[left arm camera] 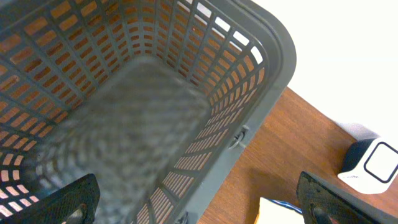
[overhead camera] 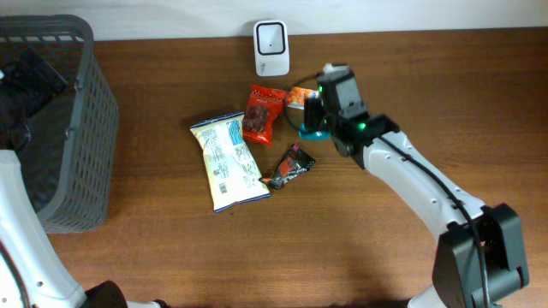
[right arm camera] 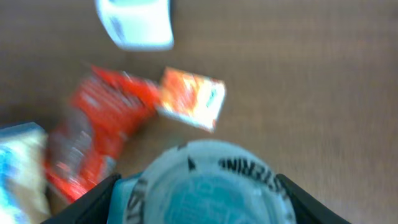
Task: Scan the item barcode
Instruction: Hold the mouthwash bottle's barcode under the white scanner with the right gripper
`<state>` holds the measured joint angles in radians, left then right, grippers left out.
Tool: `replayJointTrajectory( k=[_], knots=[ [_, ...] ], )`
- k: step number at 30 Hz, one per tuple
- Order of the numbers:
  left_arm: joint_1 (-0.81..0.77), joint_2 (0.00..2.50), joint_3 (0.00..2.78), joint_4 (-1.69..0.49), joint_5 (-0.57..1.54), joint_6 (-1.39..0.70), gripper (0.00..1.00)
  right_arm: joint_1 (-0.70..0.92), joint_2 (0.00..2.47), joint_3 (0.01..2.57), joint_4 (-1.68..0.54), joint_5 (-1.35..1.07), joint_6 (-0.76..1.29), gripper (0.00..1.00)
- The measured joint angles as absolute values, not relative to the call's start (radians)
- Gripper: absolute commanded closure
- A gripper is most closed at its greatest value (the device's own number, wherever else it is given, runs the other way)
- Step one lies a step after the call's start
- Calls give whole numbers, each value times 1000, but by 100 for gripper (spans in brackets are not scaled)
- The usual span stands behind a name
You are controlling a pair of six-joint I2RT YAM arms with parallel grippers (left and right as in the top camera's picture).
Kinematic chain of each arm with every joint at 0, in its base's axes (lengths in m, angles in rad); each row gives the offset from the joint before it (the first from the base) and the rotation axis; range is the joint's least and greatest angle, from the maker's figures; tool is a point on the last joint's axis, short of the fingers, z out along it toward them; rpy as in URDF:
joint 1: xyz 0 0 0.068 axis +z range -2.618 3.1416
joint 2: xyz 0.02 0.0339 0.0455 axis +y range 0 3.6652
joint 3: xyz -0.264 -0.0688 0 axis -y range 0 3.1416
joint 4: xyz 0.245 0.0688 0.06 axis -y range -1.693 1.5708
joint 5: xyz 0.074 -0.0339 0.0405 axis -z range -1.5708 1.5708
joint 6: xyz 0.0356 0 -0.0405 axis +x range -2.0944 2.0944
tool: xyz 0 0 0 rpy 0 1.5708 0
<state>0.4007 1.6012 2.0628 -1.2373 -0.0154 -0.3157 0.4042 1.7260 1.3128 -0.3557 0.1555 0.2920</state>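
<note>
**Round tub pinched, barcode out of sight**

The right gripper (overhead camera: 315, 118) pinched a round, teal-lidded tub (right arm camera: 205, 186) by its sides, just beside an orange packet (overhead camera: 299, 97) and near the white scanner (overhead camera: 271, 37). The curved wall looked likely to let the tub slip or turn in the grip. No view showed its barcode, so it could miss the scanner. The left gripper (left arm camera: 199, 202) hung spread wide over the grey basket (left arm camera: 273, 56).

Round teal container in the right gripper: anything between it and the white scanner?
Only a small orange sachet lies flat between the round teal container and the white box scanner; nothing taller.
</note>
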Motion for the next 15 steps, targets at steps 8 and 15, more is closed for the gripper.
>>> replayJointTrajectory(
  k=[8,15],
  knots=[
    [401,1601,2063,-1237,-16,-316,1,404,1883,1598,-234,54,411,43],
    [401,1601,2063,-1237,-16,-316,1,394,2227,1834,-15,-146,887,41]
  ],
)
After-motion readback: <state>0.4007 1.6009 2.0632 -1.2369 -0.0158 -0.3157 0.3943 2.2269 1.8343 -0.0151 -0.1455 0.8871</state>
